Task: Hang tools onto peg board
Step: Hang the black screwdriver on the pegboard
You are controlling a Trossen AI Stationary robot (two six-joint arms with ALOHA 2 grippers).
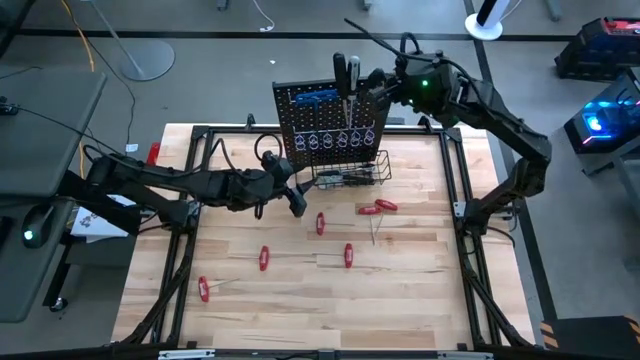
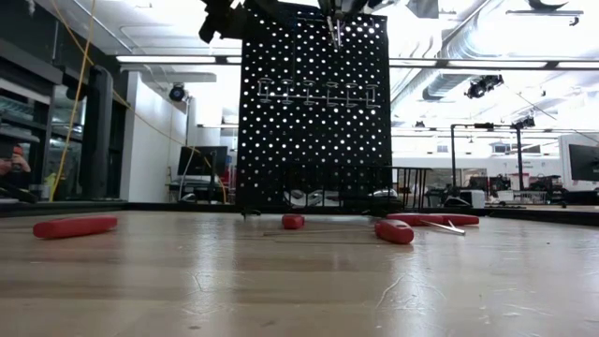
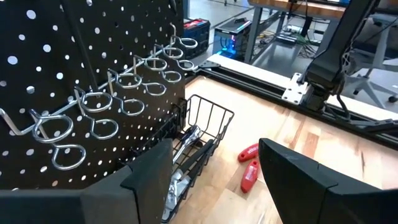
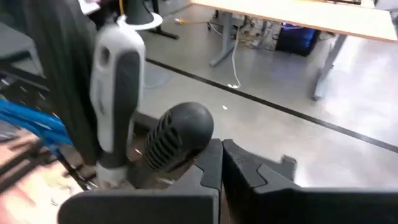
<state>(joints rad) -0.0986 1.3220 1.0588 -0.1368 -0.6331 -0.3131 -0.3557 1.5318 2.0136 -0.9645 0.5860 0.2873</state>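
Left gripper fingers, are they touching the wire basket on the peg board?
Apart. In the left wrist view the open left gripper sits short of the wire basket, though the high view shows a fingertip right at the basket's left edge.

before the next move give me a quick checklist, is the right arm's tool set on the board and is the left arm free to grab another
1. Right gripper at the top of the peg board, by the black-handled screwdriver: ok.
2. Right fingers closed, no gap in the right wrist view: ok.
3. Screwdriver actually seated in a loop hook: cannot tell, the tip is hidden.
4. Left gripper open and empty, in front of the board: ok.
5. Red-handled tools left lying on the table, so hanging unfinished: not ok.
6. Wire basket already holds silver metal tools: ok.
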